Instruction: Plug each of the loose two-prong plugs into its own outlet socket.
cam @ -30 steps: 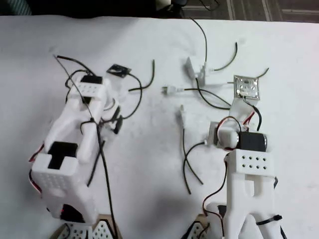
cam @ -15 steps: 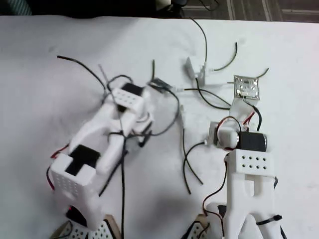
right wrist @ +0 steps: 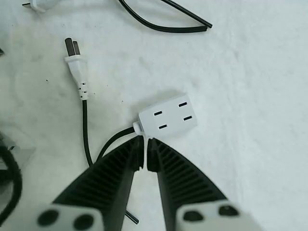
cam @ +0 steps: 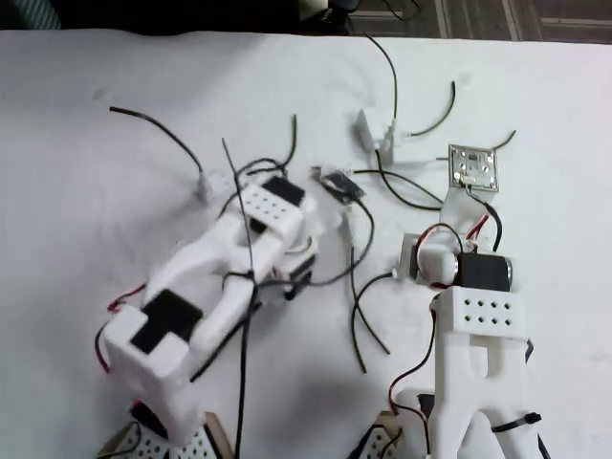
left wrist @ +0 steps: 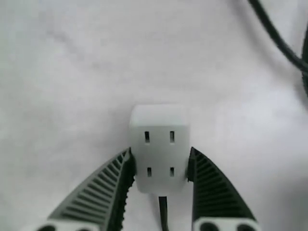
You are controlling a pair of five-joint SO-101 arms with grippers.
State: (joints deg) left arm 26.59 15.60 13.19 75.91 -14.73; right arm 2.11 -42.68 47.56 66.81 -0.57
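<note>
- Left gripper [left wrist: 160, 155] is clamped on the sides of a white outlet block [left wrist: 159, 126], slots facing my wrist cam. Its cord [left wrist: 162, 211] runs back between the fingers. The grip sits at the cord end only, so I reckon the block can pivot or squirt out once a plug pushes on it.
- Right gripper [right wrist: 145, 150] has its jaws together on nothing, tips just beside the cord end of a second outlet block [right wrist: 168, 117]. A two-prong plug [right wrist: 76, 67] lies loose on the cloth [right wrist: 250, 57] near it, unplugged. If I go for that plug without opening up, I'll just shove it away.
- From overhead, black cords [cam: 359, 306] criss-cross between the arms, and one runs across the left arm [cam: 229, 268]. Snagging one could drag plugs or blocks off their spots.
- Prongs have to line up with the slots. A tilted plug probably jams or bends.
</note>
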